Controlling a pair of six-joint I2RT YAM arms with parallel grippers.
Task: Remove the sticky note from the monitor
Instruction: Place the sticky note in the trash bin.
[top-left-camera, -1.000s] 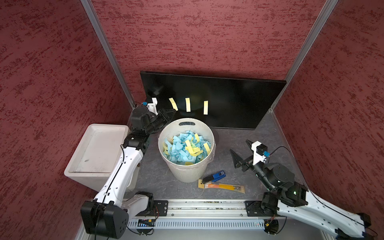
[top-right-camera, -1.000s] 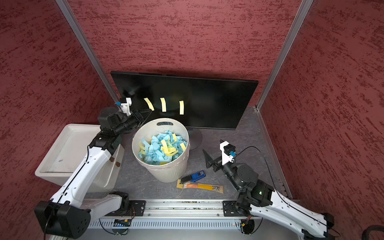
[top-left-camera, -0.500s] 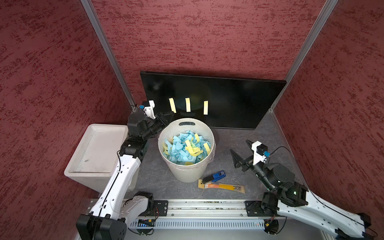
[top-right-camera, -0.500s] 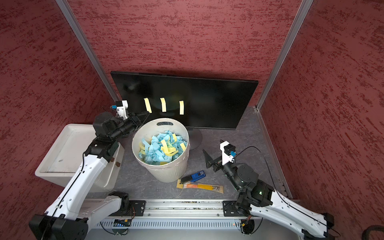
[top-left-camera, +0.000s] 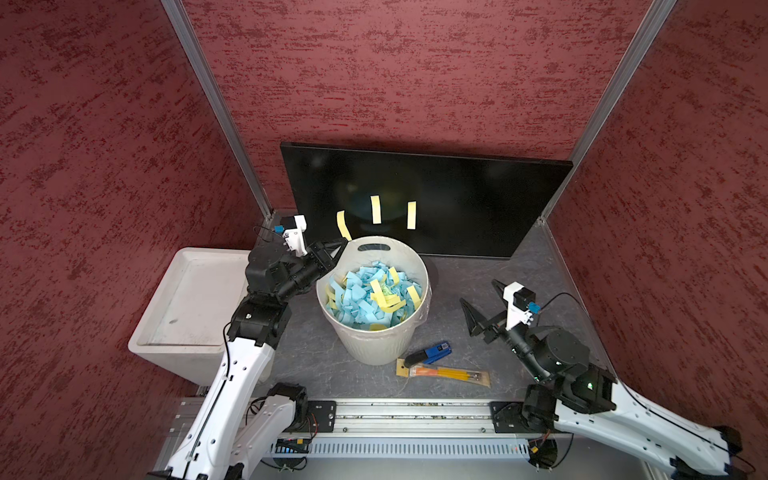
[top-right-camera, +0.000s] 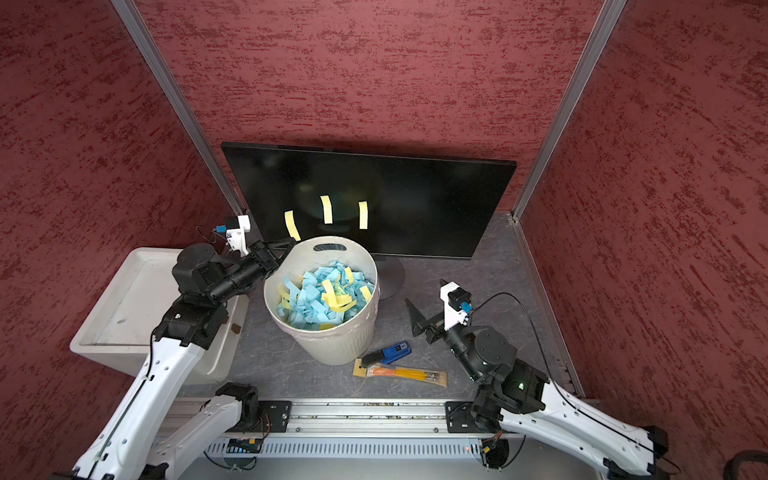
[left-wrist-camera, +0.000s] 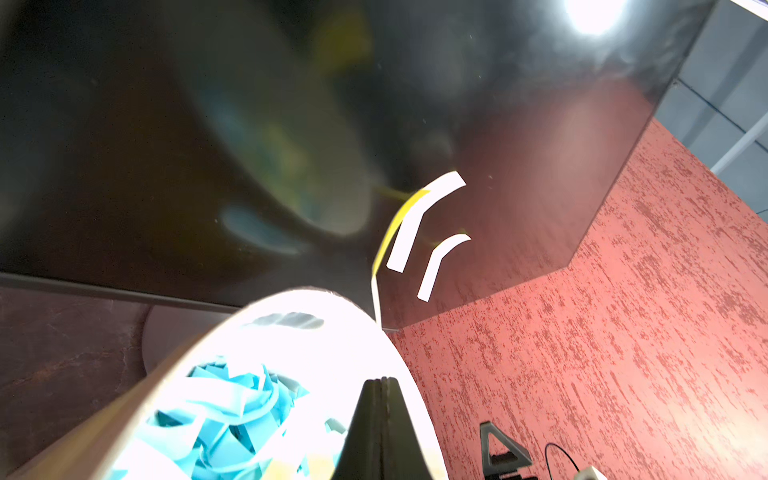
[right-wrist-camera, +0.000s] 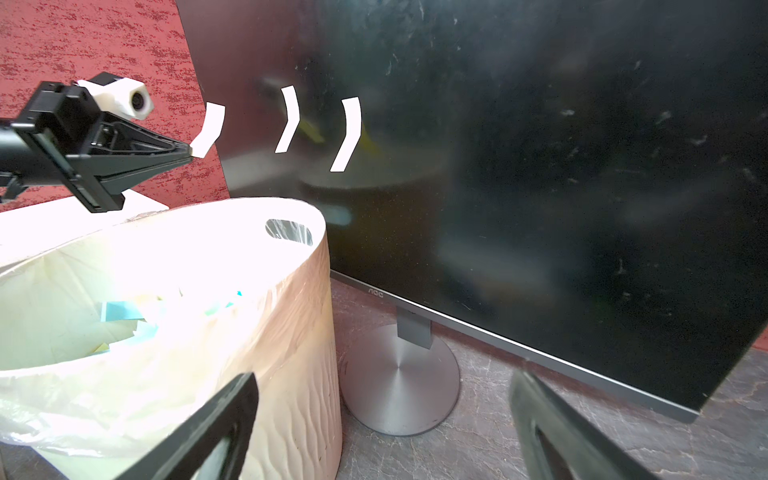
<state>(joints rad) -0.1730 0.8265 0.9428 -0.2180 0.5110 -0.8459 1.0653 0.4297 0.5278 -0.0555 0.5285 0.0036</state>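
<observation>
Between red walls (top-left-camera: 415, 83), at the back of the grey tabletop (top-left-camera: 478, 270), the monitor (top-left-camera: 478, 199) was free of its leftmost sticky note (top-left-camera: 341, 222), pinched at the lower end by the closed left gripper (top-left-camera: 343, 244) above the white bin (top-left-camera: 374, 345), while the right gripper (top-left-camera: 478, 291) gaped empty.

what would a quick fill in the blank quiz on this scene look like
The monitor carries ___ sticky notes.
The left fingers pinch one sticky note by its ___ end.
The bin holds yellow and ___ paper strips.
The right fingers stand ___.
Missing: two, lower, blue, open.
</observation>
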